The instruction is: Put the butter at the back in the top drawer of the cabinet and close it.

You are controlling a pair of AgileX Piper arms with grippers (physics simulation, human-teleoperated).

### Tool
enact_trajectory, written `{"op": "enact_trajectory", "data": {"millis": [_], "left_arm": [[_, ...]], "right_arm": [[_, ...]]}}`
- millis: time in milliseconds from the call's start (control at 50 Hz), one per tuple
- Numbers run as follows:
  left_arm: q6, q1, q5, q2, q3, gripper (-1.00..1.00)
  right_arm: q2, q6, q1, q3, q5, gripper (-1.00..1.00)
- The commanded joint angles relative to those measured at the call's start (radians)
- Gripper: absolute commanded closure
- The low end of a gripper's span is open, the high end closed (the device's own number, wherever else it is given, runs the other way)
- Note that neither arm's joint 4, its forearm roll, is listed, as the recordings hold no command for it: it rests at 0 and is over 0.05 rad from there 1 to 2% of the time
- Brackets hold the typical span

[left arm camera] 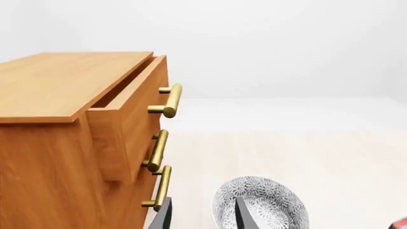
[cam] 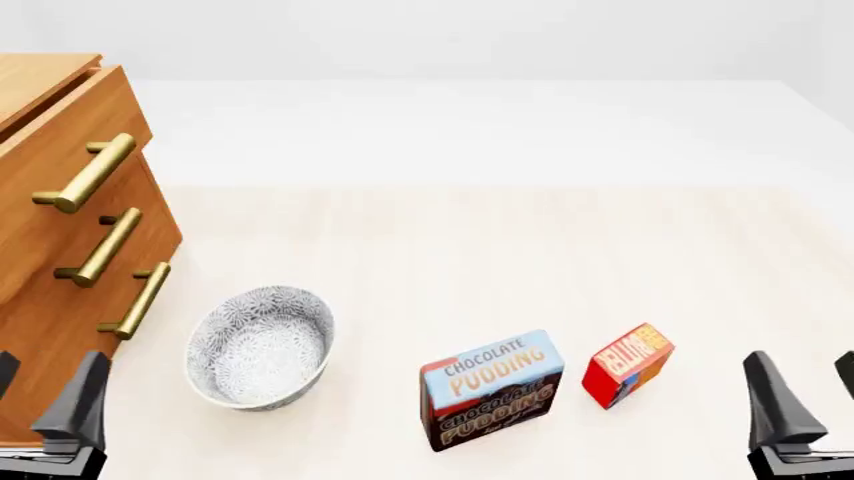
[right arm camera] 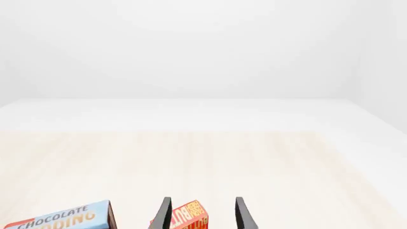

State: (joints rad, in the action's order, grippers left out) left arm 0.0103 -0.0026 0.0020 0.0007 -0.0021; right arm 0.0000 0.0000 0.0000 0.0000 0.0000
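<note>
Reaching is the step in hand — nothing is grasped yet. The butter [cam: 627, 377] stands on the table [cam: 467, 250] at the near right, just beside the Chocolate Pudding box [cam: 491, 390] and well apart from the cabinet [cam: 54, 260] at the far left. In the right wrist view the butter [right arm camera: 184, 217] is seen ahead between the two dark fingers, so the right gripper [right arm camera: 202, 213] is lined up on it, spread wide and empty. In the front view the right gripper [cam: 801, 395] is seen low at the right edge, beside the box and not touching it.

The left gripper [cam: 47, 395] is also held apart with nothing in it, near the patterned bowl [cam: 260, 345] and the cabinet's lower front. The top drawer [left arm camera: 130, 107] is already pulled partway out — a gap is seen under the cabinet top in the left wrist view.

Next move, as judged: the right gripper is to be advanced and lowered until the fingers straddle the butter, then closed on it. The pudding box sits close, so a nudge is a risk. After that a long carry across to the drawer is called for, then a push on the brass handle [left arm camera: 169, 100] to shut it.
</note>
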Motion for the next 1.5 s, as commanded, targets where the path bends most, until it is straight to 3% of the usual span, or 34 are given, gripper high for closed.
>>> {"op": "enact_trajectory", "data": {"millis": [20, 260, 340, 460, 480, 500, 520, 660, 780, 1220, 1500], "left_arm": [[0.024, -0.003, 0.007, 0.0, -0.003, -1.0], [0.057, 0.016, 0.028, 0.01, 0.002, -1.0], [0.135, 0.023, 0.05, 0.013, -0.011, -1.0], [0.191, 0.018, 0.03, 0.082, -0.044, -1.0], [0.252, 0.003, 0.034, 0.124, -0.09, -1.0], [0.252, 0.003, 0.033, 0.125, -0.09, -1.0], [0.295, 0.008, 0.046, 0.153, -0.128, -1.0], [0.379, 0.001, 0.027, 0.309, -0.229, -1.0], [0.472, -0.004, 0.052, 0.347, -0.283, -1.0], [0.682, -0.044, 0.048, 0.545, -0.401, -1.0], [0.756, -0.032, 0.069, 0.567, -0.431, -1.0]], "right_arm": [[0.0, 0.0, 0.0, 0.0, 0.0, -1.0], [0.0, 0.0, 0.0, 0.0, 0.0, -1.0], [0.0, 0.0, 0.0, 0.0, 0.0, -1.0], [0.0, 0.0, 0.0, 0.0, 0.0, -1.0], [0.0, 0.0, 0.0, 0.0, 0.0, -1.0], [0.0, 0.0, 0.0, 0.0, 0.0, -1.0], [0.0, 0.0, 0.0, 0.0, 0.0, -1.0], [0.0, 0.0, 0.0, 0.0, 0.0, -1.0], [0.0, 0.0, 0.0, 0.0, 0.0, -1.0], [0.0, 0.0, 0.0, 0.0, 0.0, -1.0], [0.0, 0.0, 0.0, 0.0, 0.0, -1.0]]}}
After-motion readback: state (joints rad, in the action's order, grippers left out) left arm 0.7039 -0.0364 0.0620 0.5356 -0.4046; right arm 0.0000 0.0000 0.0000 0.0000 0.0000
